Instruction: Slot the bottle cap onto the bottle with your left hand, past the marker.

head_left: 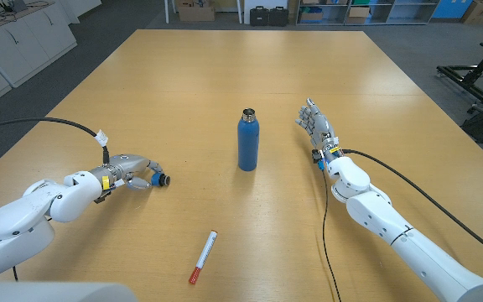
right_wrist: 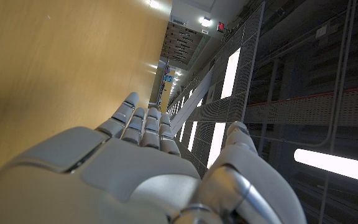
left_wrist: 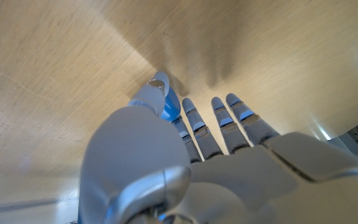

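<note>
One step of the task looks begun and none finished, by our reading: the blue bottle stands upright near the table's middle with its metal mouth open and uncapped, so the carrying and the fitting are both left to do. Item, bottle cap: a small dark-and-blue piece at the fingertips of the left hand, low on the wooden table at our left side; in the left wrist view a patch of blue shows between the thumb and the nearest finger, the other fingers stretched out straight, so we judge the cap pinched or just being pinched, though we cannot tell whether it is lifted off the wood. Item, marker: white barrel, red end, lying flat toward the near edge, between the left hand and the bottle but nearer us, well apart from both. Item, right hand: standing on its edge to the right of the bottle, fingers straight and together-to-spread, holding nothing. Cap and bottle are well apart; we judge a rightward carry, clear of the marker, is needed.
</note>
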### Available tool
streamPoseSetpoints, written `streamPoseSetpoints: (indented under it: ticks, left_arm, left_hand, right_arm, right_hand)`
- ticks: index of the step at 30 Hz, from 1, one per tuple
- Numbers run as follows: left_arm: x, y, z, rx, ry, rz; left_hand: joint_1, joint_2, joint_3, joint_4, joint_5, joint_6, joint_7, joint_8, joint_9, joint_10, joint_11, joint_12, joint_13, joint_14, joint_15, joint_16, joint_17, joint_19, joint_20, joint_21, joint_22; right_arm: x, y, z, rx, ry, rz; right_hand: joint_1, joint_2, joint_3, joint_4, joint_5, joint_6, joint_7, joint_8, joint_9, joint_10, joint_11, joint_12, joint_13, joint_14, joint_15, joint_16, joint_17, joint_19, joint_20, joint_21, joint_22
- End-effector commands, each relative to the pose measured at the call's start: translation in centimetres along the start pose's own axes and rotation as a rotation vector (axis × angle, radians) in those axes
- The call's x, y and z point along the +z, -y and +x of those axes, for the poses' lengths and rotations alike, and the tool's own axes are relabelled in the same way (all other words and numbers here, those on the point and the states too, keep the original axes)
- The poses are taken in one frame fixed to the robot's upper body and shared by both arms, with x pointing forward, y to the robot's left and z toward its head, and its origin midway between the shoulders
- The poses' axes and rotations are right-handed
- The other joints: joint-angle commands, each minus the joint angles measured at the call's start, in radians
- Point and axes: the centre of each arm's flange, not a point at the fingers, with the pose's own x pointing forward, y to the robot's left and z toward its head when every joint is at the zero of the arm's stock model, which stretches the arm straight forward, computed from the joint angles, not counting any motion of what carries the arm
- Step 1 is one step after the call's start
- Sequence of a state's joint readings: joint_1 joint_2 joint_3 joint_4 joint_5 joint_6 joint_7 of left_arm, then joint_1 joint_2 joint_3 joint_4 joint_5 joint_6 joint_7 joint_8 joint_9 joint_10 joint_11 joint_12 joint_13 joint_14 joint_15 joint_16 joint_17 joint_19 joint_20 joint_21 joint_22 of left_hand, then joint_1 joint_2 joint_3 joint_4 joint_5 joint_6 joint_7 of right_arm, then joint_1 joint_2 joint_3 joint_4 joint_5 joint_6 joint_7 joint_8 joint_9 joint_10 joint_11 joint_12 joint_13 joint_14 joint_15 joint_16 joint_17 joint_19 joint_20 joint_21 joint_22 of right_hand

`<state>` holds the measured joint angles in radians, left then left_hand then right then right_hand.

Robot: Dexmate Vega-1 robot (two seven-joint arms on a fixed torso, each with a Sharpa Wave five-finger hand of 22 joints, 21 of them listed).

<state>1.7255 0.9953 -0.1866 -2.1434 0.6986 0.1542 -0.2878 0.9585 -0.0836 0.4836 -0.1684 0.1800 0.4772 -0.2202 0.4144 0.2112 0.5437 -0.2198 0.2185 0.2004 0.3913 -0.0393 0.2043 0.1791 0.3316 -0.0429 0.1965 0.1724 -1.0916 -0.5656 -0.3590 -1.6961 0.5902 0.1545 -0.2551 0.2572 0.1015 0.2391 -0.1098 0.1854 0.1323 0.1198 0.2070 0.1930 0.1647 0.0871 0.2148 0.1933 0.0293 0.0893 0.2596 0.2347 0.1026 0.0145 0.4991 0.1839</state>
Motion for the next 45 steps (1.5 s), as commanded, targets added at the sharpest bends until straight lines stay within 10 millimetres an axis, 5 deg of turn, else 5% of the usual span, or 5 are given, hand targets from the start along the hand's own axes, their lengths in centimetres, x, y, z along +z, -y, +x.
streamPoseSetpoints:
  ticks: [1,11,25,34,45]
  left_arm:
    - [-0.03,0.24,0.2,-0.023,-0.004,-0.005]
    - [-0.06,0.18,0.3,-0.05,-0.006,-0.022]
    - [0.5,0.28,0.78,-0.041,0.026,-0.044]
    - [0.66,0.13,0.8,-0.029,0.034,-0.051]
    - [0.69,0.26,0.66,-0.016,0.018,-0.056]
  left_hand:
    - [-0.021,-0.018,-0.009,0.006,-0.004,-0.016,0.002,-0.009,-0.001,-0.017,-0.001,-0.015,0.0,0.008,-0.162,-0.01,0.004,0.008,-0.037,0.0,0.001]
    - [-0.1,-0.037,-0.042,0.026,-0.007,-0.07,0.004,-0.036,-0.003,-0.075,0.001,-0.031,0.001,-0.021,-0.16,-0.019,0.006,-0.006,-0.006,-0.005,0.002]
    - [-0.142,-0.031,-0.052,0.035,-0.006,-0.04,0.005,-0.027,-0.003,-0.062,0.001,-0.022,0.003,-0.013,-0.16,-0.011,0.006,-0.004,0.012,-0.003,0.002]
    - [-0.149,-0.016,-0.04,0.017,-0.003,0.033,0.003,-0.003,-0.003,0.01,0.0,-0.007,0.005,0.01,-0.165,-0.006,0.004,0.004,0.01,-0.002,0.002]
    - [-0.094,0.042,0.018,-0.002,0.002,0.159,0.004,0.037,-0.004,0.162,-0.002,0.009,0.005,0.076,-0.173,-0.002,0.002,0.025,-0.012,-0.003,-0.001]
  right_arm:
    - [-0.03,0.0,-0.14,0.003,-0.001,-0.002]
    - [-0.2,0.05,-0.15,0.004,-0.006,0.002]
    - [0.01,0.34,-0.53,-0.002,-0.005,0.004]
    - [-0.19,0.52,-0.85,-0.003,-0.004,0.007]
    - [-0.4,0.47,-0.92,-0.004,-0.008,0.01]
  right_hand:
    - [0.0,0.002,-0.001,-0.001,0.009,0.003,-0.009,-0.003,0.004,0.003,0.002,0.002,0.003,0.007,0.001,0.005,0.004,0.007,0.001,-0.001,0.001]
    - [0.0,0.002,-0.002,0.0,0.009,0.003,-0.01,-0.003,0.004,0.005,0.001,0.003,0.003,0.008,0.0,0.005,0.004,0.006,0.002,-0.002,0.002]
    - [-0.001,0.002,-0.002,0.0,0.009,0.003,-0.01,-0.003,0.004,0.007,0.001,0.003,0.003,0.008,0.0,0.006,0.004,0.007,0.002,-0.005,0.002]
    - [-0.001,0.001,-0.003,0.0,0.009,0.004,-0.01,-0.003,0.004,0.007,0.001,0.003,0.003,0.007,0.0,0.005,0.005,0.007,0.003,-0.006,0.002]
    - [-0.001,0.001,-0.003,0.0,0.009,0.004,-0.009,-0.003,0.004,0.009,0.001,0.004,0.003,0.007,0.001,0.005,0.005,0.007,0.003,-0.008,0.002]
